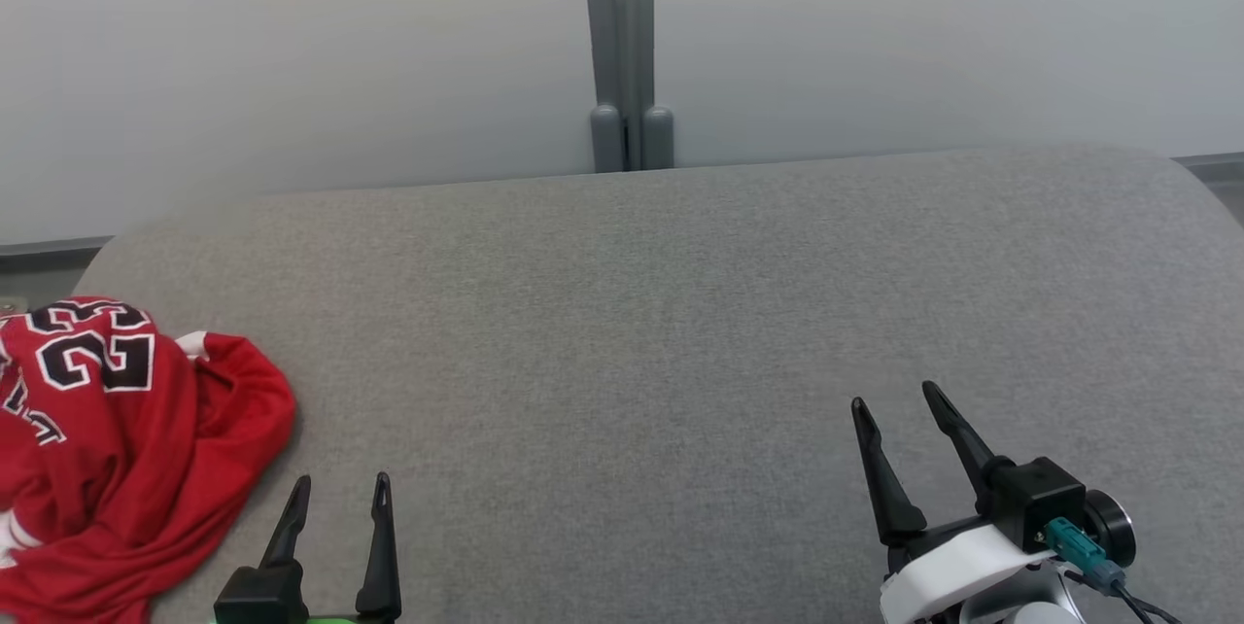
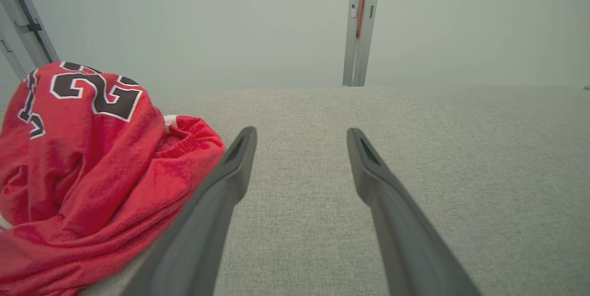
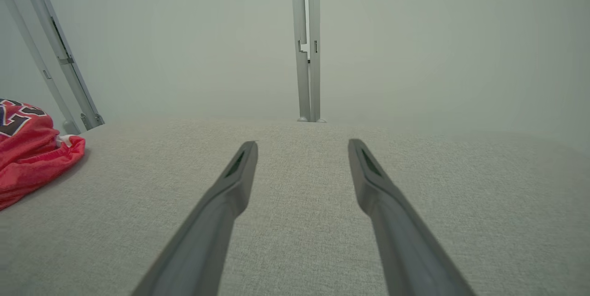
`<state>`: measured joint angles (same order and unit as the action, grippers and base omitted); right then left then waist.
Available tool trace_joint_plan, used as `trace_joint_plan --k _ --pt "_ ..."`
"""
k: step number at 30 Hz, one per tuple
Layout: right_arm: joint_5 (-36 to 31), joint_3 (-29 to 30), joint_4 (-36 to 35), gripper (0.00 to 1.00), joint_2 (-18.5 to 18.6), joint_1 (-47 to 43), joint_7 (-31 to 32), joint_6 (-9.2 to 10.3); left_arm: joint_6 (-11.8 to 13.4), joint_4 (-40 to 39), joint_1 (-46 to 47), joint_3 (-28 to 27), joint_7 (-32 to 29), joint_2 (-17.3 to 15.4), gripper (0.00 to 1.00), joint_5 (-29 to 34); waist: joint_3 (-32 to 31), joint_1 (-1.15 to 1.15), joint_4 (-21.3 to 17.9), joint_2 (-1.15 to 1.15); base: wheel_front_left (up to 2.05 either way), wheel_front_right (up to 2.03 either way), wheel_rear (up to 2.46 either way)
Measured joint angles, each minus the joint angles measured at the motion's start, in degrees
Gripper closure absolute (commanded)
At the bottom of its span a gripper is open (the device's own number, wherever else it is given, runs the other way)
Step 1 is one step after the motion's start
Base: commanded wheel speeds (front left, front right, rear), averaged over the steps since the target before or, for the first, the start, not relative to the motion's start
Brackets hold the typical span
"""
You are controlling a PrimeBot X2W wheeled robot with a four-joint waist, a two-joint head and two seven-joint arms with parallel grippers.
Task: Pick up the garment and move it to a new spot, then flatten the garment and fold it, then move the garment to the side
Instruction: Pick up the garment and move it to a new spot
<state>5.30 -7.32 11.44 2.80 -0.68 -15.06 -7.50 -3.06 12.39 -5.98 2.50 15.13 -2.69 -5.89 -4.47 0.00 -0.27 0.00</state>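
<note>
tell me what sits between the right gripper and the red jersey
In the head view, the open left gripper stands just beside the red jersey; the rest, up to the right gripper, is bare grey upholstery.

We are looking at a wide grey fabric surface (image 1: 622,313), flat and finely woven, with its far corners rounding off. Behind it a pale, plain wall (image 1: 292,41) is rising. A grey metal post (image 1: 622,31) is standing upright against that wall at the middle, its two rounded feet (image 1: 607,138) sitting just behind the surface's far edge. In the right wrist view we are also seeing a slanted grey rail (image 3: 60,65) at the left. A dark strip (image 1: 49,253) is running along the wall's foot.
</note>
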Motion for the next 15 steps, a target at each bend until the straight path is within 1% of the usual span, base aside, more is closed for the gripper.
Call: trace_joint_plan --k 7,15 --pt "0.8 -0.5 -0.3 0.0 0.0 -0.3 0.0 0.0 0.0 -0.2 -0.6 -0.3 0.0 0.0 0.0 0.0 0.2 0.0 5.0 0.0 0.0 0.0 0.0" --pt "1.3 -0.7 -0.1 0.0 0.0 -1.3 0.0 -0.01 -0.3 -0.8 -1.1 -1.6 0.0 0.0 0.0 0.2 0.4 0.0 12.2 0.0 0.0 0.0 0.0"
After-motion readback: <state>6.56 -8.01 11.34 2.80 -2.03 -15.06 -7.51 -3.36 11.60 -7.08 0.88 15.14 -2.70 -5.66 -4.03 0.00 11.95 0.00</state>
